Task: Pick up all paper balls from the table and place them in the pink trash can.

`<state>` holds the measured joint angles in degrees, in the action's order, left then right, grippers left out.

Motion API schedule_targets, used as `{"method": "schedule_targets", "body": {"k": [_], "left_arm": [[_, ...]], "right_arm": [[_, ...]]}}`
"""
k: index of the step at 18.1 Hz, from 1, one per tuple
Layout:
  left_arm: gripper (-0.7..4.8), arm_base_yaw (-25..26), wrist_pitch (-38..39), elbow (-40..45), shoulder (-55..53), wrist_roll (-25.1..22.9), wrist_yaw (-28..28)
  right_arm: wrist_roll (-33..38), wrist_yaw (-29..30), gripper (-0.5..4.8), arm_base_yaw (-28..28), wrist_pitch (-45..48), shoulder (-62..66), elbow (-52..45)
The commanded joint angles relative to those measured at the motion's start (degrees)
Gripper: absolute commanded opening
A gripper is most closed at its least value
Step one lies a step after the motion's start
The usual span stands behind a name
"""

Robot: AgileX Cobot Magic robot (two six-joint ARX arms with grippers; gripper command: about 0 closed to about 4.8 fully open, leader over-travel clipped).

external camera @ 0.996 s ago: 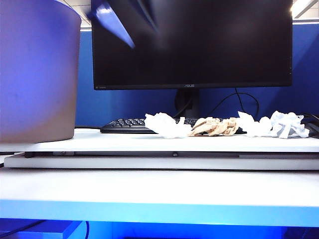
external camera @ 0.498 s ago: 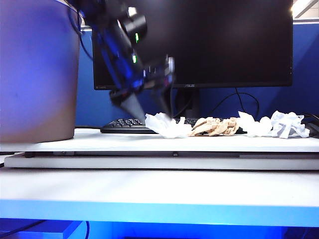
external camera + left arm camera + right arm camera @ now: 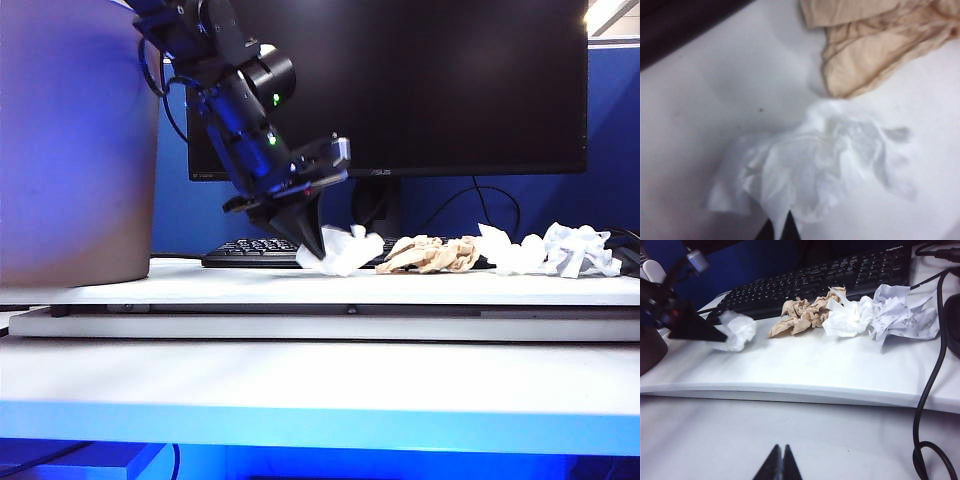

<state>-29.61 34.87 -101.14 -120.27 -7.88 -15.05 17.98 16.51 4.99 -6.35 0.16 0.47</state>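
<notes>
On the raised white platform of the table (image 3: 200, 290), the left gripper (image 3: 312, 245) has its dark fingers pressed together on the left edge of a white paper ball (image 3: 342, 252), the leftmost of the row. The left wrist view shows the closed fingertips meeting at one flap of that ball (image 3: 810, 170), so the hold appears shallow. Just right of it lies the tan paper ball (image 3: 432, 254), then two more white paper balls (image 3: 512, 252) and (image 3: 580, 250) at the far right. All sit in front of a black keyboard (image 3: 250, 250) and a dark monitor (image 3: 400, 90). The pink trash can (image 3: 75, 150) stands at the far left, well apart from the row and much taller than it. The right gripper (image 3: 779, 465) hovers, fingers shut and empty, over the near part of the table. Risk: a pinch on a loose corner may let the wad unfold or slip free during the lift over the high rim. A second risk is that the tan ball, lying close, gets dragged or nudged along.
</notes>
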Motion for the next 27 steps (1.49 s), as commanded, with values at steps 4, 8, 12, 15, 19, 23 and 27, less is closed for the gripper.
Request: {"method": "schedule_targets", "body": {"k": [4,8,12,15,19,23,27], "left_arm": [[-0.05,1.6,7.9,-5.0,20.1,-7.4,13.3],[-0.05,3.2,18.4,-13.6,31.8,-12.5,32.9],[-0.05,10.2,25.2,-14.4,37.5,-14.4,38.9],[3.68,13.7,26.2,-14.3,37.4,-11.6,32.7],[4.79,13.7,24.2,-14.3,36.6,-9.0,28.9],[4.79,11.2,15.2,-14.3,30.0,0.0,-2.4],[4.79,2.8,2.0,-14.3,13.7,-2.4,-18.7]], "right_arm": [[0.0,0.1,-0.01,0.0,1.0,-0.1,-0.2],[0.0,0.1,-0.01,0.0,1.0,-0.1,-0.2],[0.0,0.2,-0.01,0.0,1.0,-0.1,-0.2],[0.0,0.2,-0.01,0.0,1.0,-0.1,-0.2],[0.0,0.4,-0.01,0.0,1.0,-0.1,-0.2],[0.0,0.0,-0.01,0.0,1.0,-0.1,-0.2],[0.0,1.8,-0.01,0.0,0.8,-0.1,-0.2]]}}
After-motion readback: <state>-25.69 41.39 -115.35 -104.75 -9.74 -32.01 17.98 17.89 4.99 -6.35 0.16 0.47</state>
